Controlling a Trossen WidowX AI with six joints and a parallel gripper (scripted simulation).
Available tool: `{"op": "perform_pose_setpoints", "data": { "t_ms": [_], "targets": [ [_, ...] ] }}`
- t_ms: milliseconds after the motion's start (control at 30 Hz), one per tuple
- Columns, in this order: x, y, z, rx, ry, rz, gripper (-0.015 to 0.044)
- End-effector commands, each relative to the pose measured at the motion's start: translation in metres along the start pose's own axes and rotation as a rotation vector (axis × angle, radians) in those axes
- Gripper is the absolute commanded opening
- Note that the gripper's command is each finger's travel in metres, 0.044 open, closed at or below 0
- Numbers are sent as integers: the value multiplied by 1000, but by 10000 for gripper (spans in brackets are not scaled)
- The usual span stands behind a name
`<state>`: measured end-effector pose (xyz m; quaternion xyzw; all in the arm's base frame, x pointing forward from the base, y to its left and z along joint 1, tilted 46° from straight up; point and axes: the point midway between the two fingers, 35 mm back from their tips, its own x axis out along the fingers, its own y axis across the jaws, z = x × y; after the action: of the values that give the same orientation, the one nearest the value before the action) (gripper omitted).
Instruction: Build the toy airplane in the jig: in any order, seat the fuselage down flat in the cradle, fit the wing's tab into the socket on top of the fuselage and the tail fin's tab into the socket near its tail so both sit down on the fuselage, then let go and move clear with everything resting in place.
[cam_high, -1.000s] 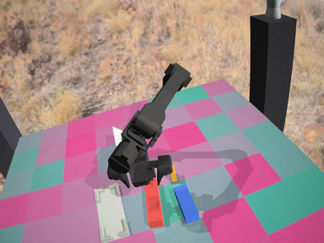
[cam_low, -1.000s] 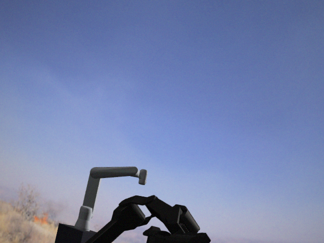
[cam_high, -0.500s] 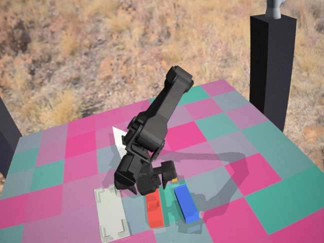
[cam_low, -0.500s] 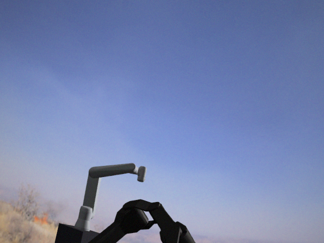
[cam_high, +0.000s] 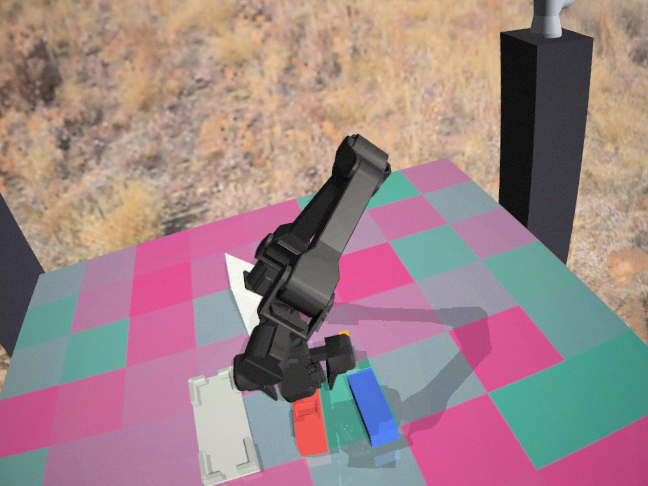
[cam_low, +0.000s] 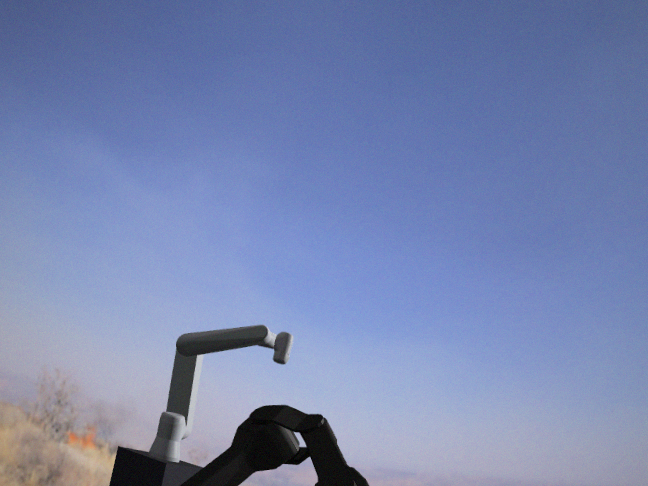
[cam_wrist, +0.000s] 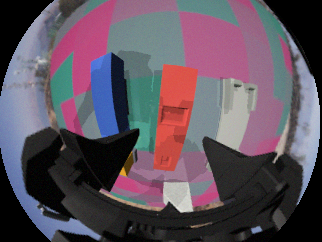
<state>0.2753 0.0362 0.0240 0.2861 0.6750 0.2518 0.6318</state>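
The red fuselage (cam_high: 313, 436) (cam_wrist: 178, 90) lies on the checkered table, its two sockets facing up. The blue wing (cam_high: 372, 405) (cam_wrist: 103, 100) lies beside it, on the side away from the jig. The small orange tail fin (cam_high: 343, 332) (cam_wrist: 127, 165) is mostly hidden behind a finger. The pale grey jig (cam_high: 222, 423) (cam_wrist: 236, 120) lies on the fuselage's other side, and no part shows in its cradle. My gripper (cam_high: 303, 393) (cam_wrist: 172, 136) is open and empty, above the fuselage's tail end, with one finger toward the wing and one toward the jig.
A white angular piece (cam_high: 243, 306) (cam_wrist: 177, 195) lies farther back, partly behind my arm. A dark pedestal (cam_high: 554, 130) (cam_low: 141, 470) stands beyond the table edge, bearing a grey arm (cam_low: 225, 340). Another dark block (cam_high: 15, 277) stands at the left.
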Motion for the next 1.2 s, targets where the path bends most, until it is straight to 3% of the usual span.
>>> {"op": "perform_pose_setpoints", "data": {
  "t_ms": [0, 833, 1167],
  "targets": [
    [7, 0, 0, 6, 1, 5, 440],
    [44, 1, -1, 6, 1, 8, 440],
    [44, 1, -1, 6, 1, 8, 177]
  ]
}}
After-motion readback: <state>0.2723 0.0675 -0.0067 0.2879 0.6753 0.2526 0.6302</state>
